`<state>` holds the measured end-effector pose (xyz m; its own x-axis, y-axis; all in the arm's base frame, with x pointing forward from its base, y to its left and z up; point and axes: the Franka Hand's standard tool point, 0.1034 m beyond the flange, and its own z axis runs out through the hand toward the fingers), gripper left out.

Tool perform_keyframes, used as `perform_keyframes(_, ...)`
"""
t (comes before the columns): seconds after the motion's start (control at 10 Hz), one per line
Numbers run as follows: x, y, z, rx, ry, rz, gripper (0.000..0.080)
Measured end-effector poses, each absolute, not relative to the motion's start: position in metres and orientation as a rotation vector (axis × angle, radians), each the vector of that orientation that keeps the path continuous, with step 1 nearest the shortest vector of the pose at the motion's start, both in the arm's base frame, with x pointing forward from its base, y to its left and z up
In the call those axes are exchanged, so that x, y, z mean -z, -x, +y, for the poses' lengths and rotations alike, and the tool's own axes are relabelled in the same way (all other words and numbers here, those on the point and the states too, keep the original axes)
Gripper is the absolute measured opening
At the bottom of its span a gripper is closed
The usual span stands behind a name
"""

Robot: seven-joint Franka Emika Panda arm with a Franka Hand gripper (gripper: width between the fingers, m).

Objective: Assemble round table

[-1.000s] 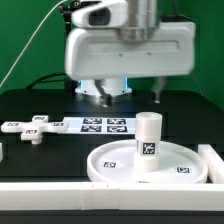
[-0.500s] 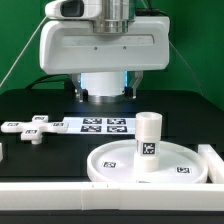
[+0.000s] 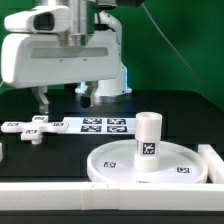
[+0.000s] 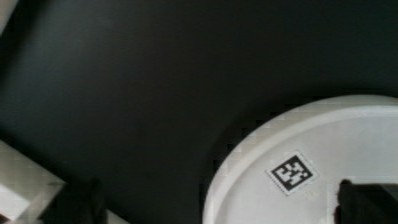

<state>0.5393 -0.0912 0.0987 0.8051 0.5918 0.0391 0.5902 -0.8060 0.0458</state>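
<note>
1. While the gripper (image 3: 62,98) hangs over the dark table (image 3: 180,108) at the exterior view's left, fingers apart and nothing between them, the cross-shaped piece (image 3: 30,127) lies flat just below it, beside the marker board (image 3: 97,125). A descent that comes down off the middle of an arm of the piece would likely shove or tip it rather than grip it.
2. The leg (image 3: 149,140) stands upright on the round disc (image 3: 150,170) at the exterior view's right. Whether it is fastened or only resting cannot be told, so a brush from the broad hand could topple it.
3. The disc sits close by the long white bar (image 3: 60,192). Carrying the cross-shaped piece across too low risks catching the disc's rim or the top of the leg.
4. The wrist view shows only the disc's edge, one tag (image 4: 294,172) and bits of white parts at the left, so it confirms no alignment with the cross-shaped piece.
</note>
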Motion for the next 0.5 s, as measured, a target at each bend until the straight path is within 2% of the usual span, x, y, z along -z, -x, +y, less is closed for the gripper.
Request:
perform_keyframes(0.4,-0.098,-0.538,-0.092,-0.078,-2.944,0.998,0.0649)
perform_keyframes(0.5,-0.095,-0.530,-0.105,-0.067,-2.913,1.081,0.0649)
